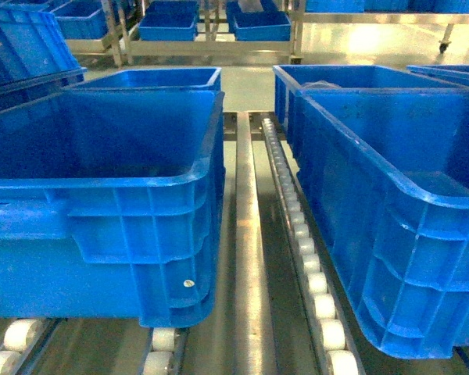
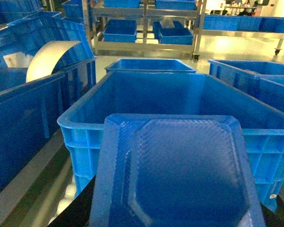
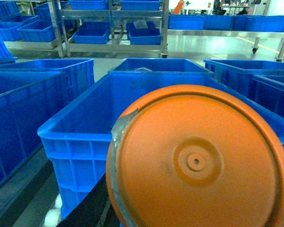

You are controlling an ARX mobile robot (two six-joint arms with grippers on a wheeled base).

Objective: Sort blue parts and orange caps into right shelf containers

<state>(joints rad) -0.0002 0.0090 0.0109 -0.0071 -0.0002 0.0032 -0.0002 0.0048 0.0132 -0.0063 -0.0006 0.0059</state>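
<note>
A flat blue part (image 2: 180,175) with bevelled corners fills the lower left wrist view. My left gripper holds it from below, its fingers hidden behind it, just short of the near wall of a deep blue crate (image 2: 85,127). A round orange cap (image 3: 199,161) with a raised centre boss fills the right wrist view, held by my right gripper, also hidden, before the near rim of another blue crate (image 3: 71,132). In the head view two large blue crates (image 1: 102,183) (image 1: 391,183) stand side by side. Neither gripper shows there.
The crates sit on roller tracks (image 1: 305,242) with a metal rail (image 1: 250,234) running between them. Further blue crates (image 1: 152,78) (image 1: 352,78) stand behind. Metal racks with blue bins (image 1: 211,31) line the far floor. A white curved sheet (image 2: 49,56) lies in a crate at left.
</note>
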